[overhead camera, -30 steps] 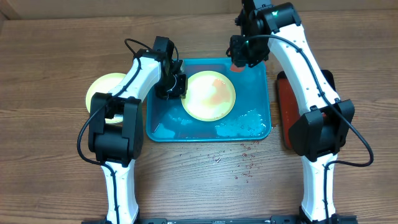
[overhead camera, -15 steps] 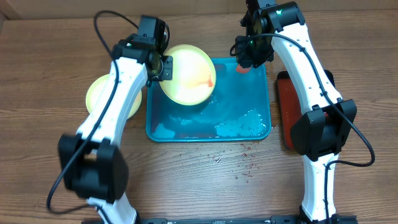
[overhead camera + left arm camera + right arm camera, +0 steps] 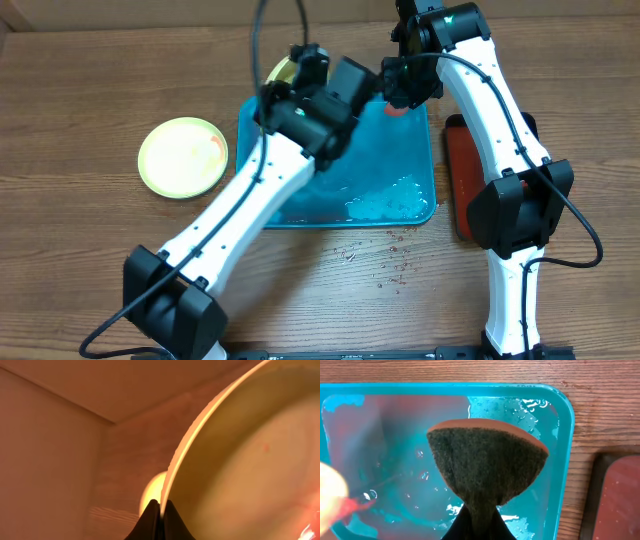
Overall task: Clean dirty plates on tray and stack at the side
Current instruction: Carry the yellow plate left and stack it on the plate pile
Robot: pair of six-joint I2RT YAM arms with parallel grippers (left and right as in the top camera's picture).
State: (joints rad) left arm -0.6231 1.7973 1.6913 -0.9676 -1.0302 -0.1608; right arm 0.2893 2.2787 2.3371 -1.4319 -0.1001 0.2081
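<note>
Left claw: the left claw (image 3: 160,506) is pinched tight on the thin rim of the held plate (image 3: 240,460).
Held plate: pale yellow-green, up in the air and tipped on its side, over the far left corner of the tray (image 3: 420,150). A few small red marks show on its face.
What hides it: from above, the left arm (image 3: 260,190) lies right across the tray. Only a small yellow bit of the plate peeks out at the far end of the arm.
Right claw: the right claw (image 3: 480,516) is squeezed shut on the sponge (image 3: 487,460), holding it by its bottom end.
Sponge: dark green and rough on the side facing the wrist camera, orange-red along the top. It hangs over the far right part of the tray and blocks some of the tray floor from the wrist view.
Tray: big and teal-blue, in the middle of the counter (image 3: 80,250). It is wet, with wet foam (image 3: 385,205) near the front right corner.
Other plate: the plate on the counter (image 3: 182,157) lies flat, left of the tray and apart from it, with a faint red smear.
Dark red tray: the dark red tray (image 3: 462,170) sits just beside the teal one, on the right, partly under the right arm.
Red crumbs: the red crumbs (image 3: 390,265) are sprinkled on the wood in front of the tray.
Blurry bit: a pale and red blob shows at the left edge of the right wrist view. I cannot tell what it is.
</note>
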